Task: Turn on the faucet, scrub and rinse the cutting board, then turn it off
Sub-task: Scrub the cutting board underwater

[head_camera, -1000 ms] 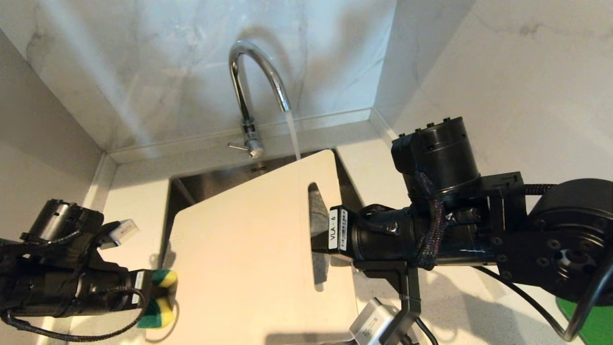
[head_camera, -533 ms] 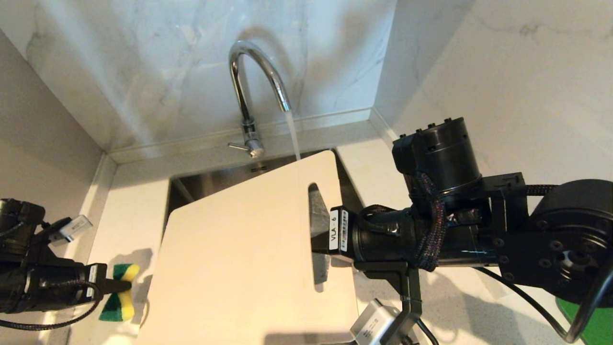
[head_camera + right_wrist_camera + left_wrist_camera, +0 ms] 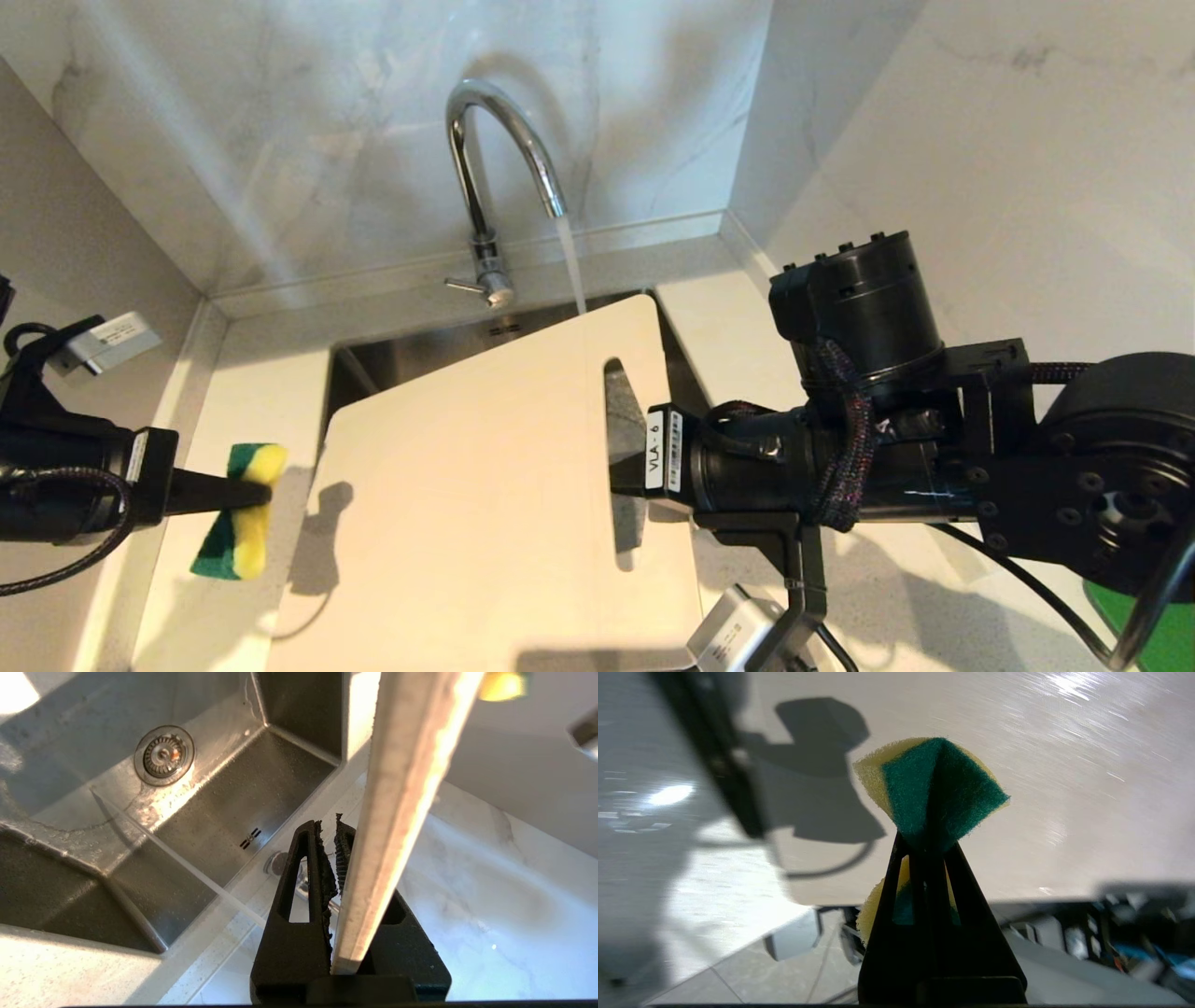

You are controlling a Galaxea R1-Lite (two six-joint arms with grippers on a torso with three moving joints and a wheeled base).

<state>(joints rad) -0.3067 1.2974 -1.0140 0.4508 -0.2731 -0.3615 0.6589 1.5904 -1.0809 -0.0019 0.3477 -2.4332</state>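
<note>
From the head camera: water is running from the tall shiny chrome gooseneck faucet (image 3: 495, 177), the stream dropping right at the far edge of the large cream-white rectangular plastic cutting board (image 3: 485, 485), which is held out over the steel sink (image 3: 411, 350) with its handle slot toward the robot's right. The right gripper (image 3: 624, 457) reaches in at that slot end and clamps the board there. Over on the left, the left gripper (image 3: 245, 495) holds a green-and-yellow scrubbing sponge (image 3: 238, 513) just beside the board's left edge, above the pale countertop (image 3: 243, 392), not touching the board.

Left wrist camera now: the black fingers are pressed tight together, pinching the sponge (image 3: 931, 788) so hard it flares out like a fan, with the board's broad face (image 3: 1017, 788) spread out beyond it.

Right wrist camera: the board (image 3: 406, 788) is seen edge-on, nipped between the jaws near one short end; below lies the sink basin (image 3: 233, 798) and its round drain (image 3: 163, 756).

The risk here, I'd say: that long board is held by one end only, so a firm scrub stroke far from the grip could lever it round or slip it from the jaws. And the stream only catches the far edge, so rinsing may miss most of the face, or splash onto the counter.
</note>
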